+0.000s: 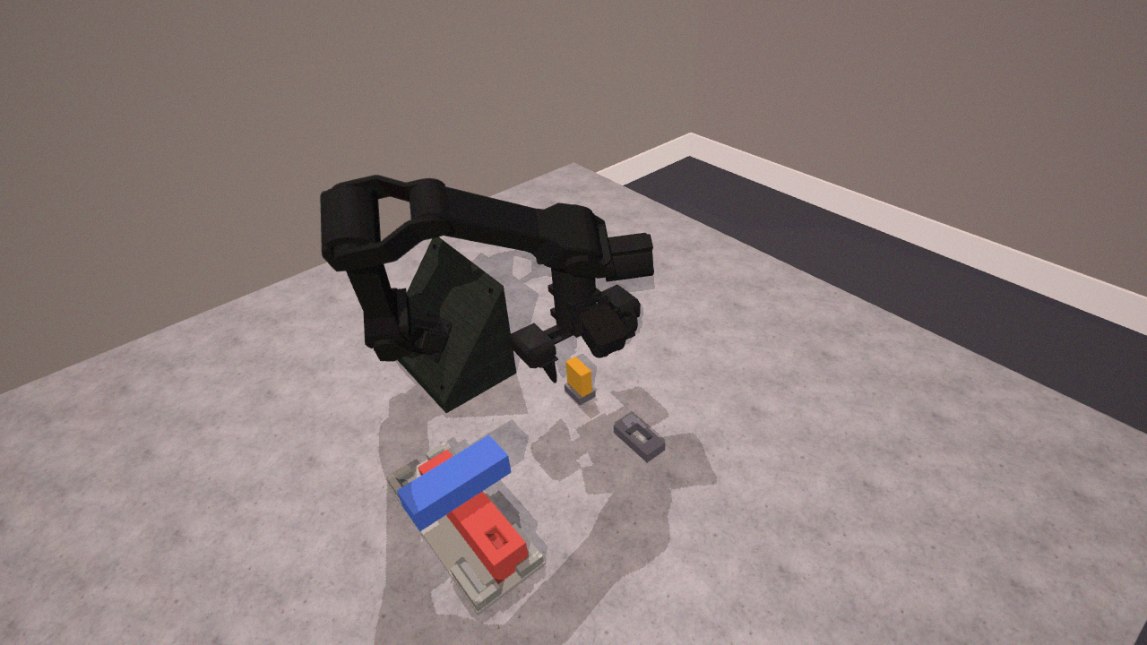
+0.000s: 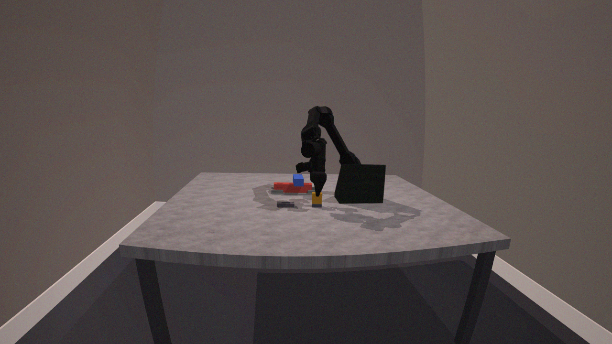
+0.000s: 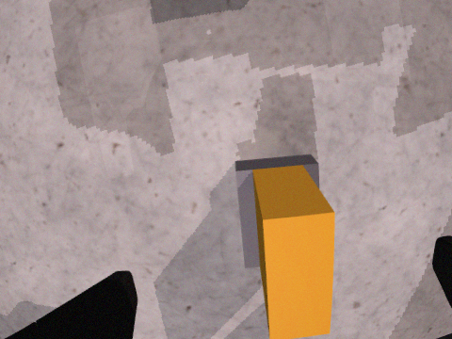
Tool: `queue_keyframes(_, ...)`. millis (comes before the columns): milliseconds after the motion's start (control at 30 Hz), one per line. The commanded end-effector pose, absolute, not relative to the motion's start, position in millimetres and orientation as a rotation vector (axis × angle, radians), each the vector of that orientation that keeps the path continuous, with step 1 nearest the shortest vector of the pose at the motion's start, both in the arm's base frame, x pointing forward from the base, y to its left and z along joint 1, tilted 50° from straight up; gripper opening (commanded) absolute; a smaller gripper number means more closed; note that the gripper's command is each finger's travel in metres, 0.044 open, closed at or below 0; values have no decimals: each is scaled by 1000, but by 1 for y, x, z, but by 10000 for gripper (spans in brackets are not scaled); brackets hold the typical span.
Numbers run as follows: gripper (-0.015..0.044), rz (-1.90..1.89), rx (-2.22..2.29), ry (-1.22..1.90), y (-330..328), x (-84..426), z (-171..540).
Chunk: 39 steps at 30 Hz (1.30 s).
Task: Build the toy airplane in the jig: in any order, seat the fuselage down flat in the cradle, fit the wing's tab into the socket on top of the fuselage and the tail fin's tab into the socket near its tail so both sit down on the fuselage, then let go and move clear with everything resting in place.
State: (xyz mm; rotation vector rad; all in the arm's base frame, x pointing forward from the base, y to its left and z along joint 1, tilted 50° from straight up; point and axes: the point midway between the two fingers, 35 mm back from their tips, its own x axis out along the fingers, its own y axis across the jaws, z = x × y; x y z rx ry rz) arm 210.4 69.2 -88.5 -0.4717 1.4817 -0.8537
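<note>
The red fuselage (image 1: 478, 521) (image 2: 282, 187) lies in the pale jig (image 1: 443, 546), looking flat. The blue wing (image 1: 457, 481) (image 2: 298, 180) lies across its top; its tab is hidden. The socket near the fuselage's tail is empty. The orange tail fin (image 1: 579, 376) (image 2: 317, 199) (image 3: 298, 273) stands upright in a small grey holder (image 1: 571, 391) (image 2: 316, 205) (image 3: 250, 235). My gripper (image 1: 583, 365) (image 2: 317, 195) (image 3: 292, 273) is open and points down over the fin. In the wrist view one finger is on either side of the fin, with gaps, and neither touches it.
An empty grey holder (image 1: 651, 450) (image 2: 285, 204) with a rectangular opening lies near the fin's holder. A large dark wedge-shaped block (image 1: 473, 337) (image 2: 361, 184) stands beside the arm. The jig with the fuselage and wing is on the other side of the fin.
</note>
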Motion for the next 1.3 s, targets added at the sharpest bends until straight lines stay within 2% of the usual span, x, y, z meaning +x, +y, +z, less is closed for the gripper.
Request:
queue_keyframes(0, 440, -853, -481, 1483, 64, 209, -93)
queue_keyframes(600, 440, -855, -482, 1482, 44, 205, -109)
queue_keyframes(1067, 72, -855, -482, 1482, 44, 205, -109)
queue_keyframes(1267, 32, -855, -482, 1482, 44, 205, -109)
